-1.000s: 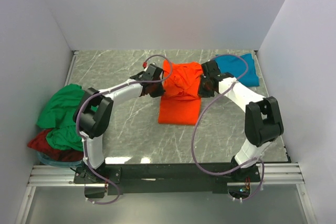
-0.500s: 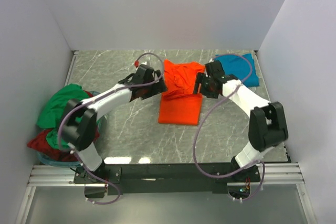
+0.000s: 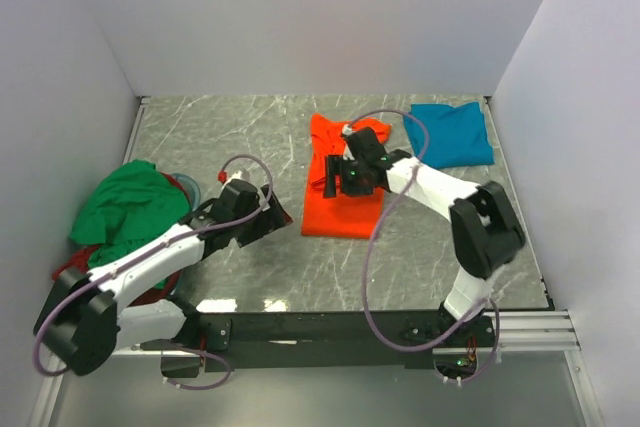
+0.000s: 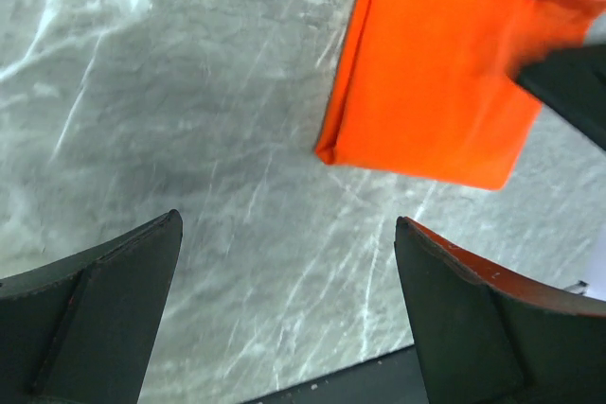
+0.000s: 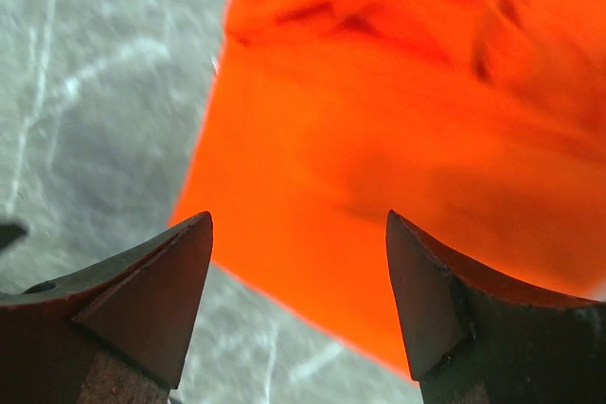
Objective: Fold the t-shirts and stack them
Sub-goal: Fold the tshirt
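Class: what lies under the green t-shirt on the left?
A dark red t-shirt shows at the green t-shirt's lower edge, and something teal-blue peeks out beside them; the rest is covered.

1. A worktop (image 3: 230,137) of grey stone-patterned surface with pale veins fills the middle of the scene.
2. Plain white walls close it in: a far wall (image 3: 300,17), a left wall (image 3: 50,97) and a right wall (image 3: 585,97).
3. A silver metal rail (image 3: 100,333) runs along the near edge.
4. Bright patches of reflected light (image 3: 225,304) lie on the near part of the worktop.
5. The lighting is even and soft.
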